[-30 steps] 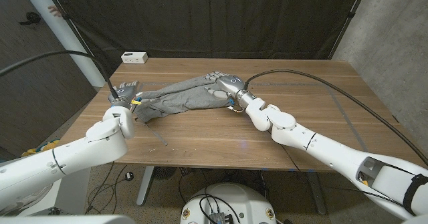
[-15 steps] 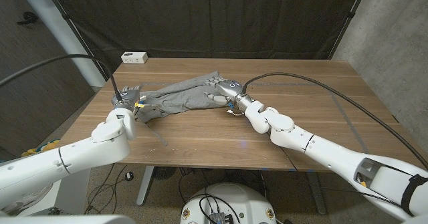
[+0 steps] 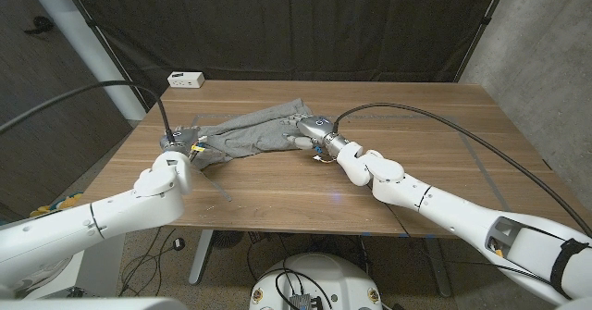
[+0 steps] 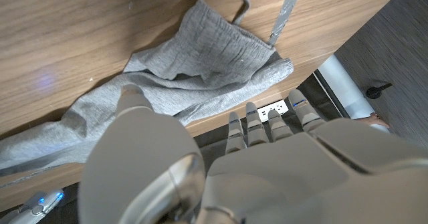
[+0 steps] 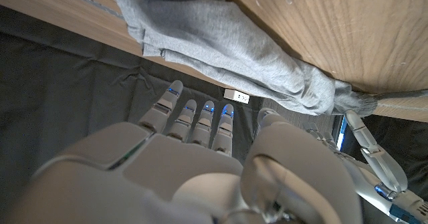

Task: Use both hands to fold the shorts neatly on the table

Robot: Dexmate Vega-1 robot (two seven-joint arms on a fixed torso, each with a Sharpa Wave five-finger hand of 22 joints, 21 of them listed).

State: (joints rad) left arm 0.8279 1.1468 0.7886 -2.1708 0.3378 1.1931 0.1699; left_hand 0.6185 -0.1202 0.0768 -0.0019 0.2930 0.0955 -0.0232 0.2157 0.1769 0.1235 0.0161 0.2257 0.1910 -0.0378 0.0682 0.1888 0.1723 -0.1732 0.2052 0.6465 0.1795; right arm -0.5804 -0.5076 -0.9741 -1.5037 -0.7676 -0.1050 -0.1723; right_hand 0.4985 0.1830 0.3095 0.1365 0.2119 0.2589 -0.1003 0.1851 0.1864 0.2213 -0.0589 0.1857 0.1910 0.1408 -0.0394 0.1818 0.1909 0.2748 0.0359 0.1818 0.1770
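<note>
Table (image 3: 416, 153), wooden, carries grey shorts (image 3: 248, 134) lying bunched and stretched in a band across its left-centre, not yet folded, with a small white box (image 3: 186, 80) well apart at the far left corner. Left hand (image 3: 178, 142) sits at the band's left end and right hand (image 3: 310, 130) at its right end, apparently placed to draw the cloth out flat between them. Fingers on both look extended rather than clenched, and neither pinches fabric.
</note>
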